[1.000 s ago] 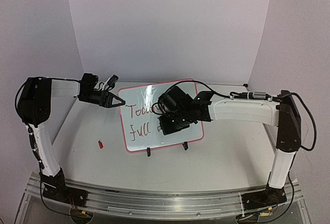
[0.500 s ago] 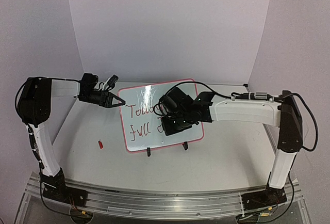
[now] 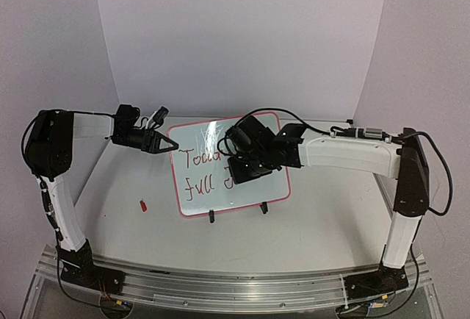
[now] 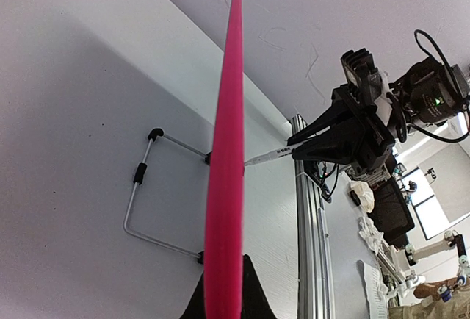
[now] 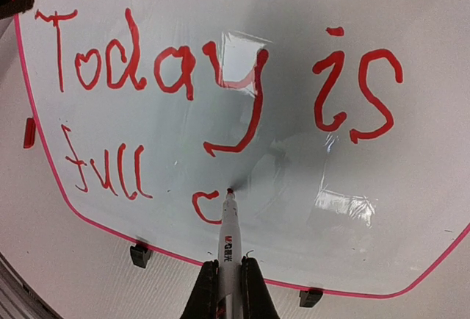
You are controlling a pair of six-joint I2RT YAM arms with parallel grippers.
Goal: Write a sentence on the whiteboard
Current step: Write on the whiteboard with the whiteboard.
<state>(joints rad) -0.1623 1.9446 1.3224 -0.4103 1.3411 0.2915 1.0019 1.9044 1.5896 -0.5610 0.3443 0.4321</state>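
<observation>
The whiteboard (image 3: 253, 190) with its pink frame stands tilted on two black clip feet mid-table. It also fills the right wrist view (image 5: 294, 98), where red writing reads "Today is" and below it "full" and a fresh curved stroke. My right gripper (image 5: 225, 289) is shut on a white marker (image 5: 229, 238), whose red tip touches the board just right of that stroke. My left gripper (image 3: 172, 145) is shut on the board's left edge, seen edge-on as a pink bar in the left wrist view (image 4: 228, 150). The marker and right gripper also show there (image 4: 275, 155).
A small red marker cap (image 3: 144, 205) lies on the table left of the board. A wire stand (image 4: 143, 194) props the board from behind. The purple backdrop walls close in the table on three sides.
My right gripper has moved the marker up and slightly left across the board's lower line, drawing the curved stroke after "full". The left arm and board have stayed still.
</observation>
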